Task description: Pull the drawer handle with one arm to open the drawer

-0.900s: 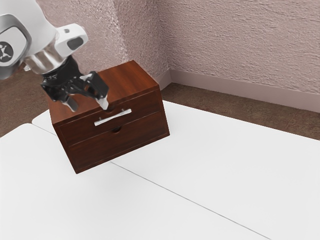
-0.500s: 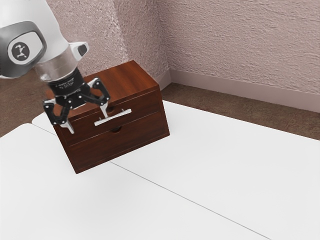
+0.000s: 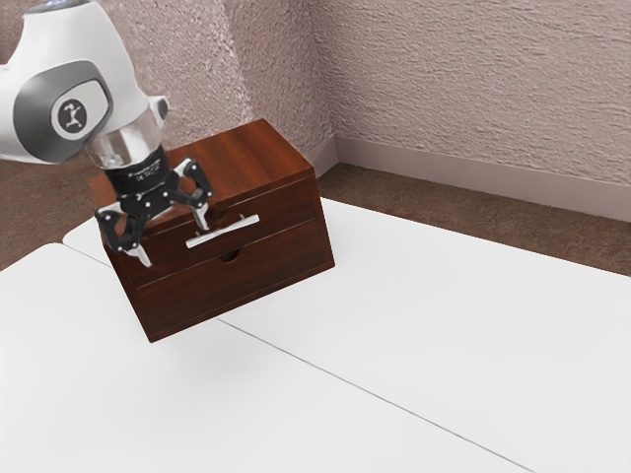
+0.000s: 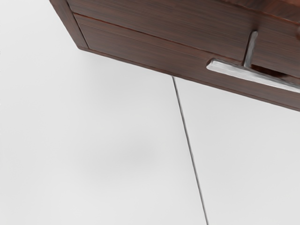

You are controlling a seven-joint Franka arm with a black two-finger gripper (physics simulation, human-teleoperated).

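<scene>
White seamed table [image 3: 444, 345], wooden drawer box [image 3: 251, 163], pink textured walls [image 3: 473, 79], brown floor [image 3: 473, 217], tool [image 3: 170, 235] released beside handle [image 3: 223, 232]

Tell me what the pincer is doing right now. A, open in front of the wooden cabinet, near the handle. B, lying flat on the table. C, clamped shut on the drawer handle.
A: the pincer hangs before the cabinet front with its fingers spread wide apart, not closed on the handle.
</scene>
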